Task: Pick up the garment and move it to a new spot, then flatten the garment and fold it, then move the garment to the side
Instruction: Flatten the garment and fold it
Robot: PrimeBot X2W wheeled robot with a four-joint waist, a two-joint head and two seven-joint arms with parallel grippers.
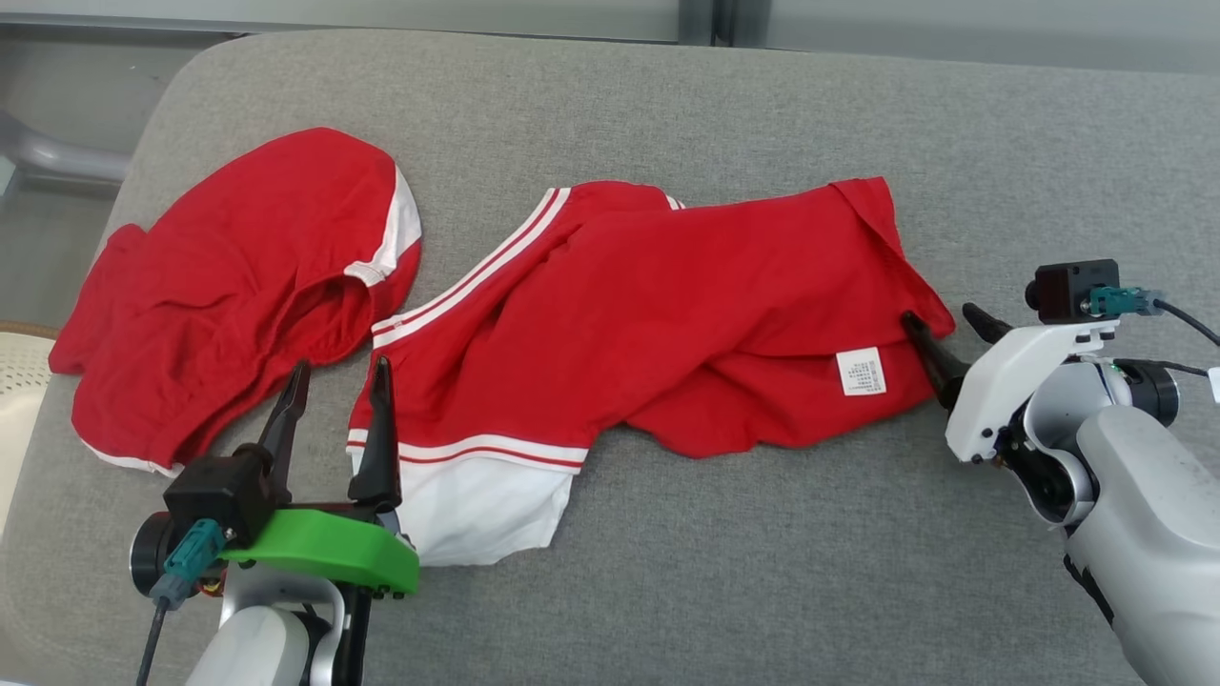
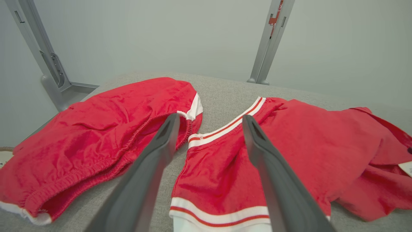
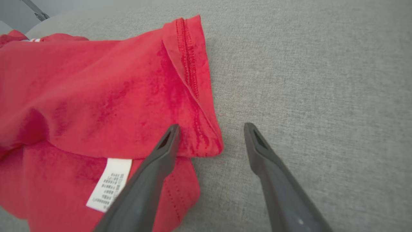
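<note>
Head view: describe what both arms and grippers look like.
Left gripper: two long dark tapering fingers, green curved cover, teal plug with dark cable, pale forearm. Right gripper: same dark fingers, white cover, black camera block, teal plug, dark cable, pale grey forearm.

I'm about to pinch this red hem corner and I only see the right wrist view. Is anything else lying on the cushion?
Observer: Yes, red shorts lie beside the shirt, toward the robot's left.
Operator: Where is the left gripper?
Observer: The left gripper is open, its fingers at the shirt's white striped end, near the shorts.
Operator: Is the shirt flat?
Observer: No, it lies bunched and twisted, striped collar toward the shorts.
</note>
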